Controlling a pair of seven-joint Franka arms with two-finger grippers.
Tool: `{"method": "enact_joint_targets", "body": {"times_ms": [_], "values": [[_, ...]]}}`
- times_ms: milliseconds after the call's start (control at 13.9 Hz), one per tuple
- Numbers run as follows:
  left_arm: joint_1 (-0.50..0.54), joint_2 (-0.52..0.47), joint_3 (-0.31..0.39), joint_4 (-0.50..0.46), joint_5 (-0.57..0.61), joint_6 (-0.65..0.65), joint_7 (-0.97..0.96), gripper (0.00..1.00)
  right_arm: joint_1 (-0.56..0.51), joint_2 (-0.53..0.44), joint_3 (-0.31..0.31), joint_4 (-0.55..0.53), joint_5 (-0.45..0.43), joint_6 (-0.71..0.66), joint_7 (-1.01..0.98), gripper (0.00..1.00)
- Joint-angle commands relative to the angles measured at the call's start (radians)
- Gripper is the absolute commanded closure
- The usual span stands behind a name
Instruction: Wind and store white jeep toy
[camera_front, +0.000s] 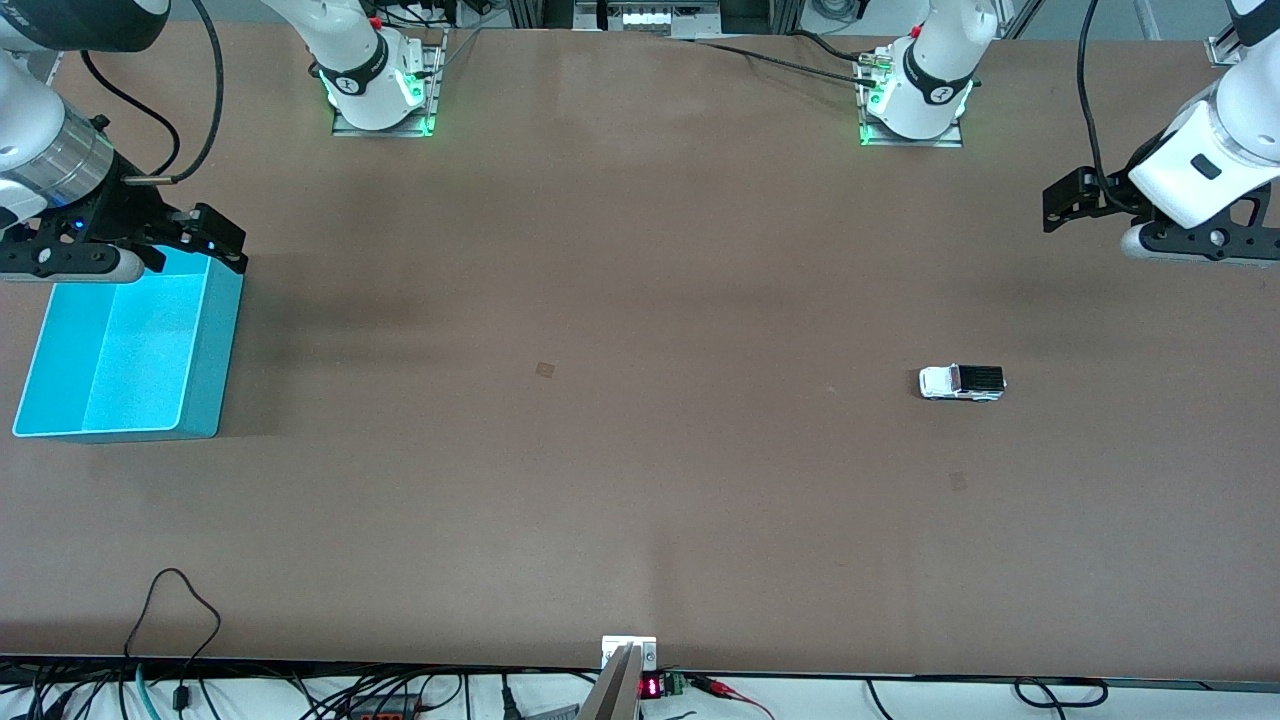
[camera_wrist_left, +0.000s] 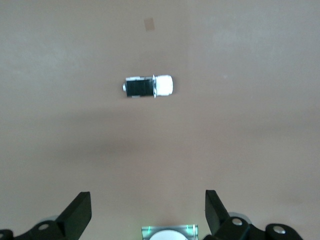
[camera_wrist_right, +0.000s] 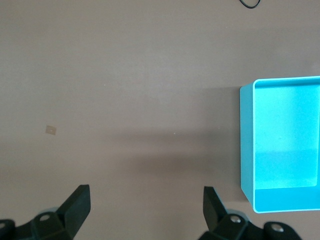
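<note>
The white jeep toy (camera_front: 961, 382) stands on the brown table toward the left arm's end, its black rear panel pointing to that end. It also shows in the left wrist view (camera_wrist_left: 149, 86). My left gripper (camera_front: 1062, 200) hangs open and empty over the table at the left arm's end, well apart from the jeep; its fingers spread wide in its wrist view (camera_wrist_left: 148, 210). My right gripper (camera_front: 222, 238) is open and empty over the edge of a blue bin (camera_front: 212, 350), also wide open in its wrist view (camera_wrist_right: 146, 207).
The blue bin (camera_wrist_right: 246, 145) is empty and stands at the right arm's end. Two small square marks lie on the table (camera_front: 545, 369) (camera_front: 958, 481). A black cable loop (camera_front: 172, 598) lies by the front edge. The arm bases (camera_front: 380, 95) (camera_front: 915, 100) stand along the back edge.
</note>
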Motion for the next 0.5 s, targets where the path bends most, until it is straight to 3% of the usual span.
{"method": "enact_joint_targets", "body": {"times_ms": [0, 215, 430], "values": [[-0.014, 0.025, -0.003, 0.021, 0.022, -0.121, -0.001, 0.0, -0.002, -0.017, -0.001, -0.015, 0.0, 0.001, 0.001, 0.0], [-0.013, 0.036, -0.015, 0.018, 0.021, -0.207, 0.004, 0.0, -0.002, -0.017, -0.001, -0.015, 0.0, 0.001, 0.001, 0.0], [-0.014, 0.043, -0.015, 0.006, 0.024, -0.186, 0.092, 0.0, -0.002, -0.017, -0.001, -0.015, 0.0, 0.001, 0.001, 0.0]]}}
